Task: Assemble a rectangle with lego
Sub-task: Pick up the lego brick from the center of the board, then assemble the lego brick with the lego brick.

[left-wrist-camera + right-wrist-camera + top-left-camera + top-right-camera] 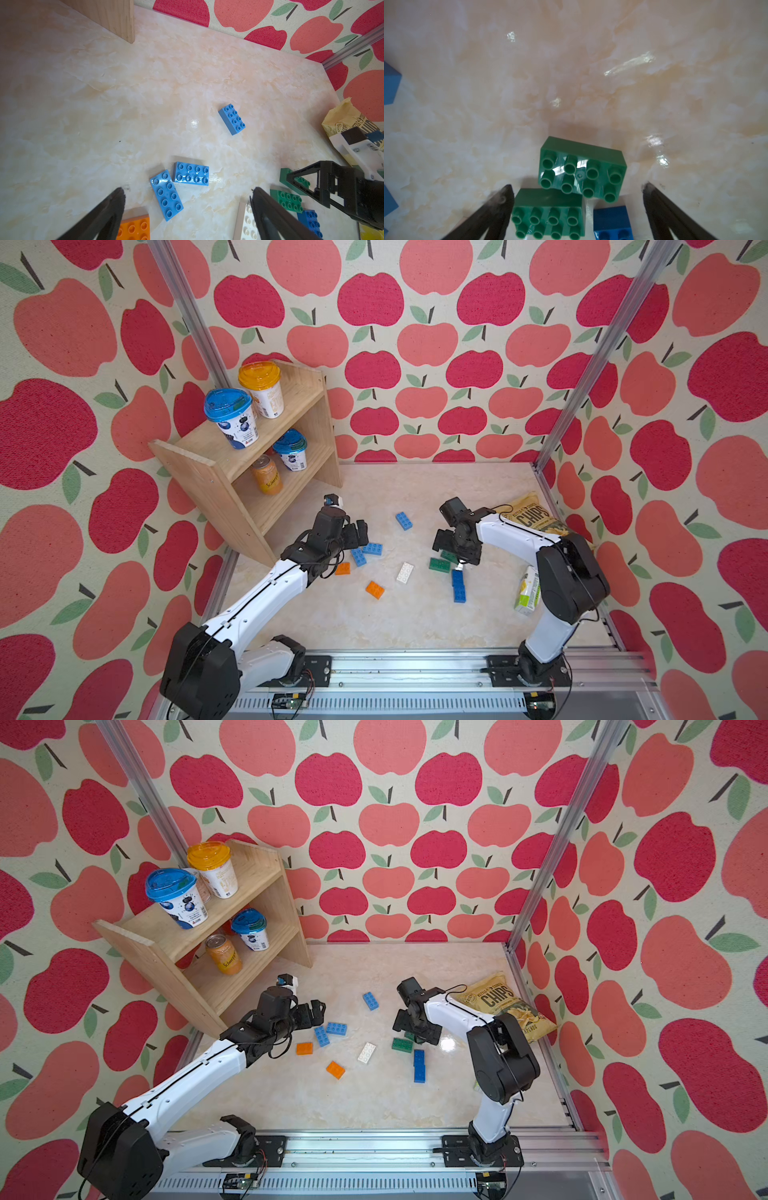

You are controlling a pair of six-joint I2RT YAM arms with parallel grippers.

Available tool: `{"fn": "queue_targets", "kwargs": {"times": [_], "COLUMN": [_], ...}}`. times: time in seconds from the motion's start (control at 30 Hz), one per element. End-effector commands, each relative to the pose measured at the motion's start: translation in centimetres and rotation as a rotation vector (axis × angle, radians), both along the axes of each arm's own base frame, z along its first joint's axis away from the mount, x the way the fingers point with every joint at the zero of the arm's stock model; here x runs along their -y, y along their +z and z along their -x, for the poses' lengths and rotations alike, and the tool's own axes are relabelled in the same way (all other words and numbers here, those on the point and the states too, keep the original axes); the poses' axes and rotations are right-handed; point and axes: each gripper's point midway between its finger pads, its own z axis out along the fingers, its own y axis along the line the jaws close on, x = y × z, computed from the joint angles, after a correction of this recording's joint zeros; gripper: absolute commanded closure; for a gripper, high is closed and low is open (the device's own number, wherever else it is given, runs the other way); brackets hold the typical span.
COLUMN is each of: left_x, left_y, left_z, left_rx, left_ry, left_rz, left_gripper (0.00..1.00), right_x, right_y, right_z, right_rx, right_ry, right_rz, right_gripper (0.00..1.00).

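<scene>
Two green bricks [548,214] lie touching between the right fingers [500,205], spread wide, holding nothing. Over two light-blue bricks [191,176] the left fingers [110,207] gape empty. Others, like the white brick [404,572], lie loose at the middle of the surface [374,626]; no rectangle yet, I'd judge, and most joining remains.

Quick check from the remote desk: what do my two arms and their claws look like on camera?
Both match: the left arm and right arm have white shell links, bulky black joint housings and a thin black cable along each. The left claw and right claw have slim, black, tapering fingers. No markings legible.
</scene>
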Motion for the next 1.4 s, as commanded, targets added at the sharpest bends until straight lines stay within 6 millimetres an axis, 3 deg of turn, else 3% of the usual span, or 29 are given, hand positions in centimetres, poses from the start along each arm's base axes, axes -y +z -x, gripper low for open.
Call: {"fn": "queue_targets", "kwargs": {"times": [0.0,0.2,0.43,0.73,0.93,1.1,1.37], "left_x": [0.5,0.6,0.6,0.8,1.0,1.4,1.7], "left_y": [1.3,1.1,1.0,1.3,1.4,1.6,1.8], "left_z": [-0.7,-0.7,-0.6,-0.6,-0.5,-0.5,-0.4], "left_rx": [0.035,0.032,0.031,0.037,0.035,0.036,0.034], "left_ry": [-0.014,-0.015,-0.012,-0.017,-0.021,-0.032,-0.047], "left_rz": [0.003,0.012,0.014,0.027,0.047,0.063,0.067], "left_gripper": [0.03,0.03,0.03,0.03,0.03,0.03,0.03], "right_x": [0.1,0.5,1.7,4.1,3.8,3.7,3.1], "right_y": [-0.5,-1.8,-1.6,-0.1,2.0,3.6,4.0], "right_z": [-1.0,-1.0,-1.6,-0.7,1.0,3.8,8.3], "right_rx": [0.001,-0.024,-0.01,-0.001,-0.001,-0.011,-0.032], "right_ry": [-0.001,0.0,0.079,0.211,0.225,0.207,0.185], "right_rz": [0.01,0.024,0.023,0.067,0.0,-0.023,-0.04], "right_gripper": [0.06,0.17,0.34,0.38,0.4,0.41,0.46]}}
